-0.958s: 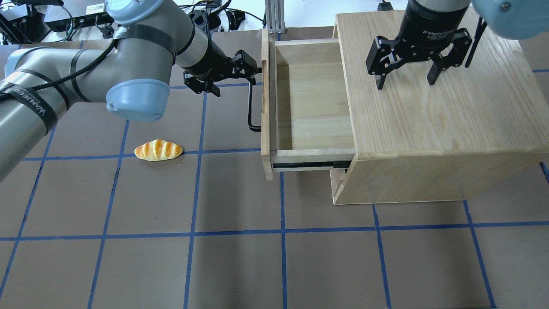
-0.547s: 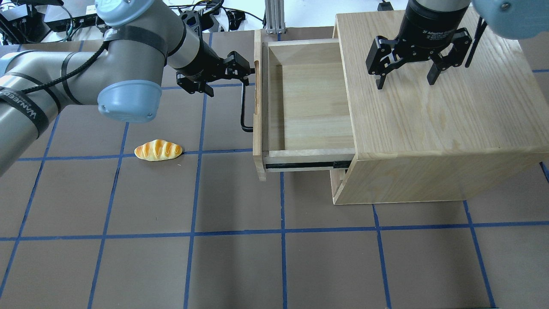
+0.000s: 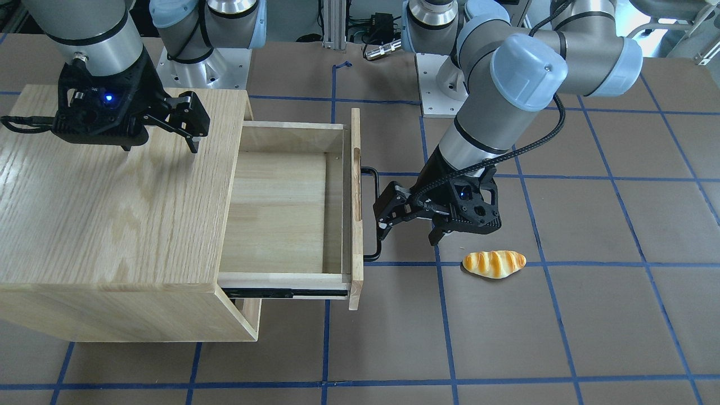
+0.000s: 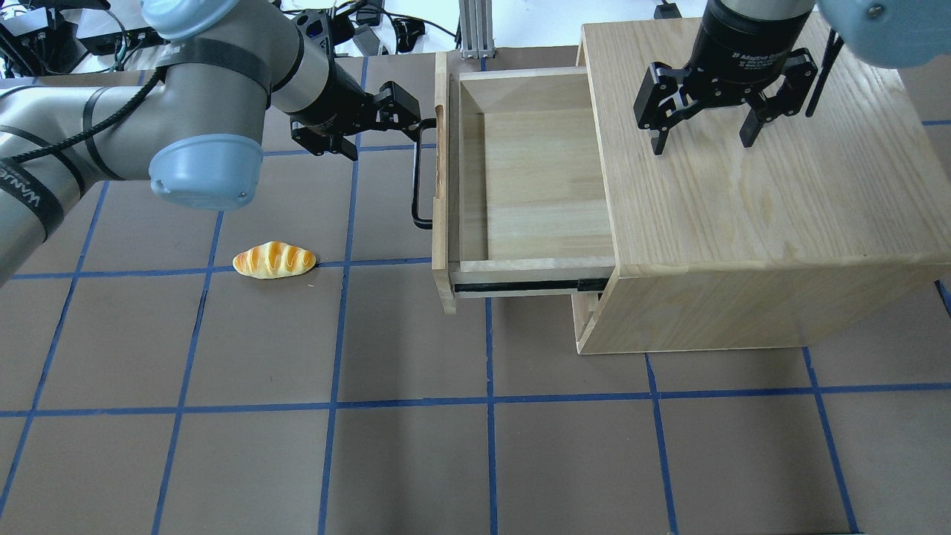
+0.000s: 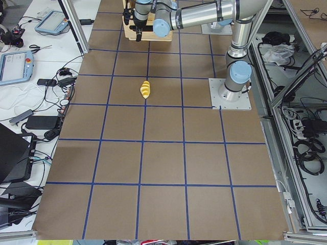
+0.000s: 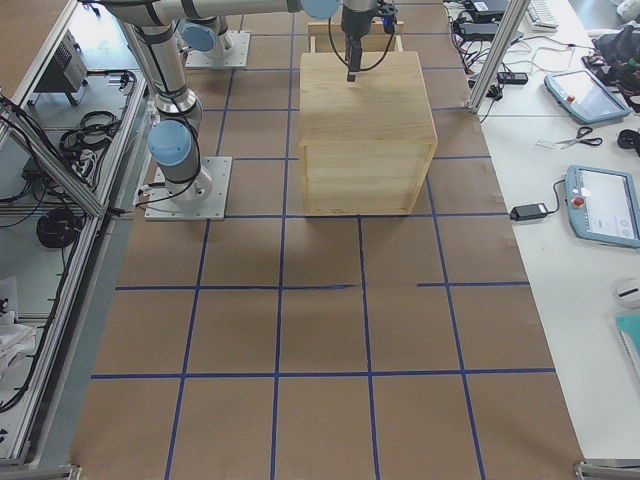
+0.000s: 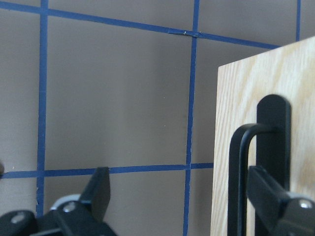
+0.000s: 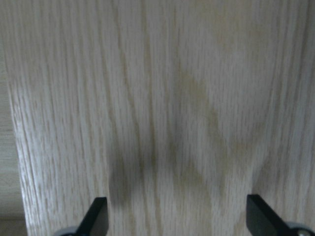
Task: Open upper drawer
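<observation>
Pale oak, the upper drawer [image 4: 535, 171] stands drawn well out of the cabinet [image 4: 780, 223], its front panel directly ahead of the left jaws. Those jaws are spread wide and clamp nothing. One end of the black handle [image 4: 420, 178] sits between them, just inside one finger [image 7: 275, 196]. The opening looks largely done; at most a little more pull is left.

The right jaws hang spread and empty over the cabinet top. A bread roll [image 4: 274, 260] lies on the desk [image 4: 446, 461] behind the left jaws, well apart.

Whether that finger touches the handle is unclear. The drawer's back end is hidden under the cabinet top, so its remaining travel cannot be judged.
</observation>
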`<control>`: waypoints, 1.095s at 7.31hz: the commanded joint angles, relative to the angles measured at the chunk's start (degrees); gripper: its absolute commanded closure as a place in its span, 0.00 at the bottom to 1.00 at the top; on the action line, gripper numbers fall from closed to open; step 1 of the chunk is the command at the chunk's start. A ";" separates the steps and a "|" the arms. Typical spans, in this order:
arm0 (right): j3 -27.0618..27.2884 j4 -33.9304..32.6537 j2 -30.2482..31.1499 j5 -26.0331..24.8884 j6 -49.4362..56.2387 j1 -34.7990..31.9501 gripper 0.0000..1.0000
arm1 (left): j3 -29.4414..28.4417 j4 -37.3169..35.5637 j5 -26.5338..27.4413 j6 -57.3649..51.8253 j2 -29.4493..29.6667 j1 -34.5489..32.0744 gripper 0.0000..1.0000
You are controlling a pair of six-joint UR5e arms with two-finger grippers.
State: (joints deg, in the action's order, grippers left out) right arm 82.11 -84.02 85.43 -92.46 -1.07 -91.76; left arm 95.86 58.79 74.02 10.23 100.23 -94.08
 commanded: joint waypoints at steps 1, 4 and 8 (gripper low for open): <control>0.07 0.00 0.00 0.00 0.01 0.00 0.00 | -1.55 6.04 0.42 -2.58 -3.27 1.17 0.00; -0.02 0.00 0.00 0.00 -0.07 0.00 0.00 | -6.11 20.53 6.36 -11.95 -8.37 6.09 0.00; -0.02 0.00 0.00 0.00 0.01 0.00 0.00 | -8.24 29.36 14.04 -11.99 -12.42 6.01 0.00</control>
State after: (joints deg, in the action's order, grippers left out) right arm 82.09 -84.02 85.43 -92.46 -1.06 -91.76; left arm 87.89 87.09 86.90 -1.78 88.74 -88.00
